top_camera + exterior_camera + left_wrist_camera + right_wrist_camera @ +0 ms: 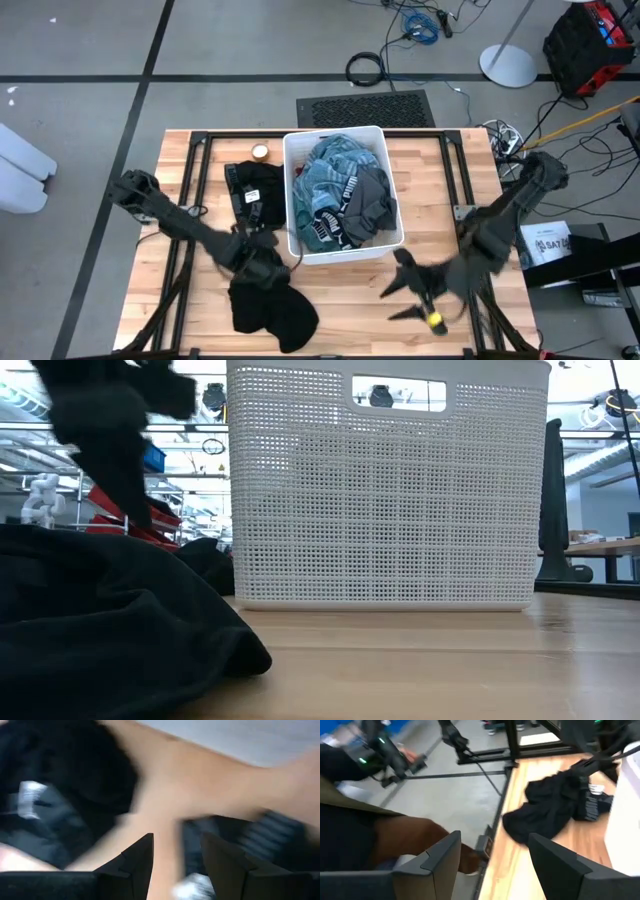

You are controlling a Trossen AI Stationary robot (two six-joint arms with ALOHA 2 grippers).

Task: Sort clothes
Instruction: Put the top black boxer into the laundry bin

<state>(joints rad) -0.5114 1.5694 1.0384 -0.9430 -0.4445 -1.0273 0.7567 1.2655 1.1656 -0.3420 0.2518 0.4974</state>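
- Black garment (110,630) is filling the near left of the low view, lying on the table (430,670); high view shows it at the front edge, left of centre.
- White bin (342,195) is sitting mid-table; only the high view is showing the teal-grey striped, dark grey and patterned clothes (345,190) inside.
- Another black garment (255,190) is lying just left of the bin.
- Left gripper (262,262) is hovering over the front garment, fingers (140,857) parted, holding nothing.
- Right gripper (425,300) is hanging right of the bin, fingers (442,857) spread, empty.
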